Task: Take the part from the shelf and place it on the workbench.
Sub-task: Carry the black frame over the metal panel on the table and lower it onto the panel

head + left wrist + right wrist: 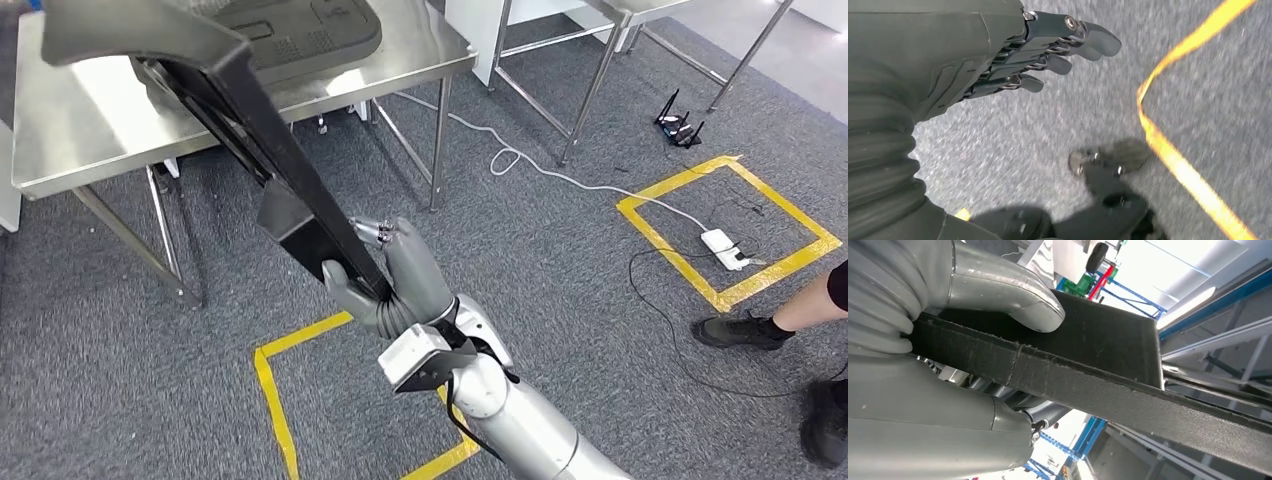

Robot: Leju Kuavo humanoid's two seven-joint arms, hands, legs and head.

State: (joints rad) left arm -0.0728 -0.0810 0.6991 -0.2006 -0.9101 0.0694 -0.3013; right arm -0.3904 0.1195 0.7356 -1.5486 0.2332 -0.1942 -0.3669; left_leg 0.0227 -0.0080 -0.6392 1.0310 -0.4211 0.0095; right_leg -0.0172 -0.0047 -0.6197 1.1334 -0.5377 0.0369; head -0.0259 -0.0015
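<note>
The part [250,130] is a long black and grey moulded piece. Its upper end lies over the steel workbench [80,120] and its lower end slants down toward me. My right hand [385,280] grips that lower end, thumb on one face and fingers on the other. Seen from the right wrist, the grey thumb [1013,295] presses on the black textured part [1108,365]. My left hand [1013,55] hangs over the grey carpet with its fingers straight and slightly apart, holding nothing.
Another grey moulded part [300,35] lies on the workbench. Another steel table stands to the right of it. Yellow tape squares [730,230] mark the carpet, with a white cable and power strip [722,248]. A person's feet [760,330] stand at the right.
</note>
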